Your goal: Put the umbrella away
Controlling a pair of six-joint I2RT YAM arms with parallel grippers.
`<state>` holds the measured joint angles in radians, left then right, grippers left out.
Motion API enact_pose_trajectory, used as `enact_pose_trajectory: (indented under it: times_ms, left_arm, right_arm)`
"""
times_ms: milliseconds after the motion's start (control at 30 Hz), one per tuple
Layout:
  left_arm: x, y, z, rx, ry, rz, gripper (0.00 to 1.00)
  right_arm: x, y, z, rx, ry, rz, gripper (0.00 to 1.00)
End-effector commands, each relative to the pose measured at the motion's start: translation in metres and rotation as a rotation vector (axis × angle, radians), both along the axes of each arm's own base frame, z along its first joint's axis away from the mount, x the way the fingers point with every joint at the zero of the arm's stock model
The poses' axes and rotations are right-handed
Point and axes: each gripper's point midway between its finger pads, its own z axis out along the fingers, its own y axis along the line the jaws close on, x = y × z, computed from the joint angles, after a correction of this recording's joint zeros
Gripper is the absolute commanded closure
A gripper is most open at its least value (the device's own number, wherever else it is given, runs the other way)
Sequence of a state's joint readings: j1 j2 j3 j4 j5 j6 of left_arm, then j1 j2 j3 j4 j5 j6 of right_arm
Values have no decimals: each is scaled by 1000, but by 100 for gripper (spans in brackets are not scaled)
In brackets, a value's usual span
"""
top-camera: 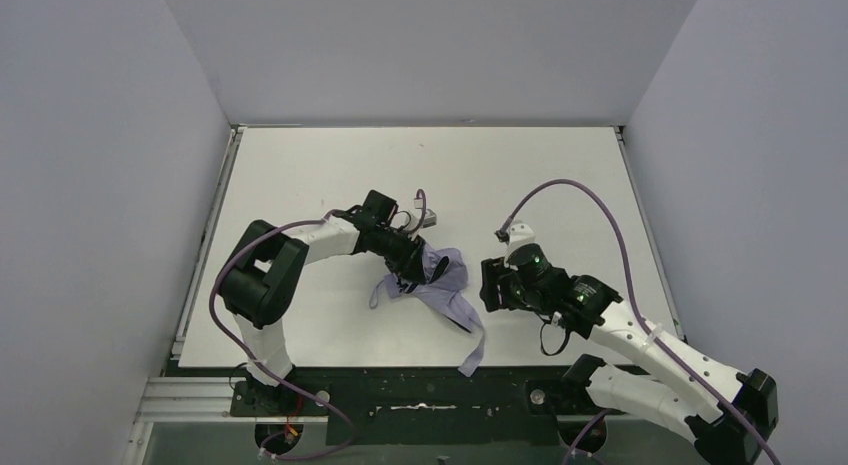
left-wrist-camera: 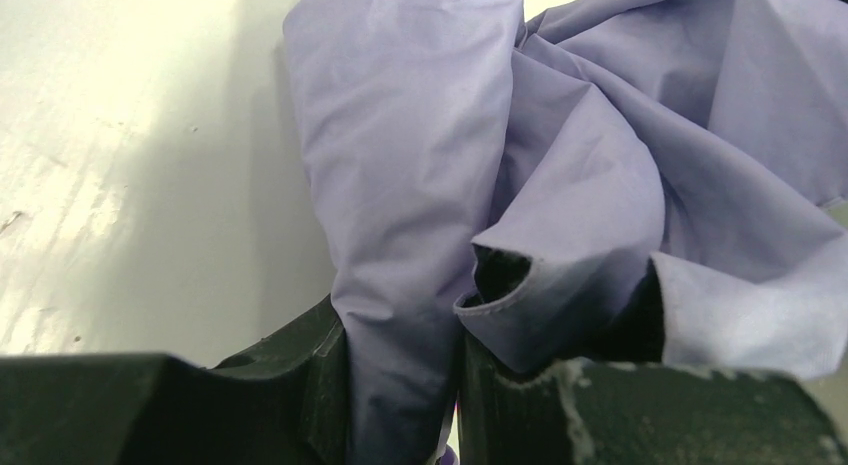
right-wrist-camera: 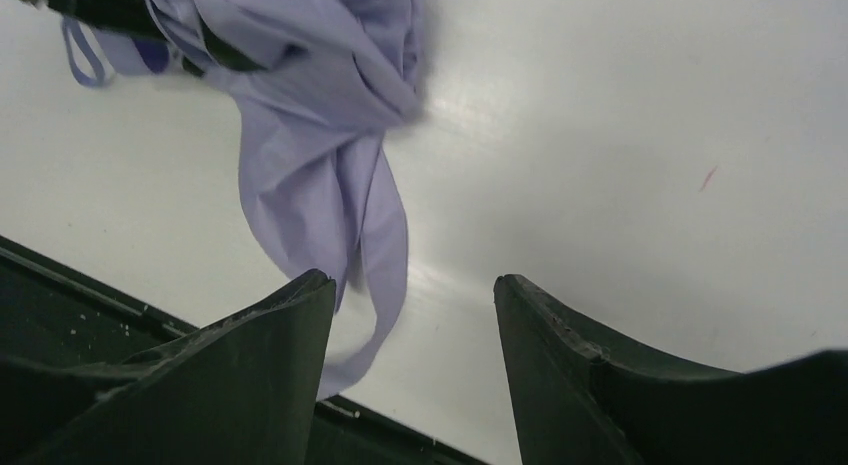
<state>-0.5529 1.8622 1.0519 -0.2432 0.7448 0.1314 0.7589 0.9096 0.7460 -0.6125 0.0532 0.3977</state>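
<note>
The left wrist view shows the left claw (left-wrist-camera: pixel 400 370) clenched on umbrella (left-wrist-camera: pixel 560 165) fabric, seemingly one fold. The right claw (right-wrist-camera: pixel 415 305) hovers released, tilted over the surface (right-wrist-camera: pixel 620 135).

Plain lavender umbrella (top-camera: pixel 450 277), white table (top-camera: pixel 320 175), black left pincer (top-camera: pixel 414 273), purple cable (top-camera: pixel 603 202)

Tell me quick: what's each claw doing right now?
Left claw: closed on the umbrella fabric.
Right claw: open, empty.
</note>
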Motion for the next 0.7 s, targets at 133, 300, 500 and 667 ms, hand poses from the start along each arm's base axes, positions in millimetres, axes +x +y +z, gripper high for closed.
enact_pose_trajectory:
  times_ms: [133, 300, 500, 667]
  left_arm:
    - [27, 29, -16, 166, -70, 120, 100]
    - [28, 31, -17, 176, -70, 126, 100]
    - [28, 31, -16, 175, -69, 127, 100]
    - [29, 31, -16, 176, -69, 126, 100]
  right_arm:
    - [-40, 12, -49, 22, 150, -95, 39]
    - [-44, 24, -68, -45, 155, -105, 39]
    - [-43, 4, -87, -219, 135, -200, 42]
    - [-42, 6, -106, -282, 155, -201, 45]
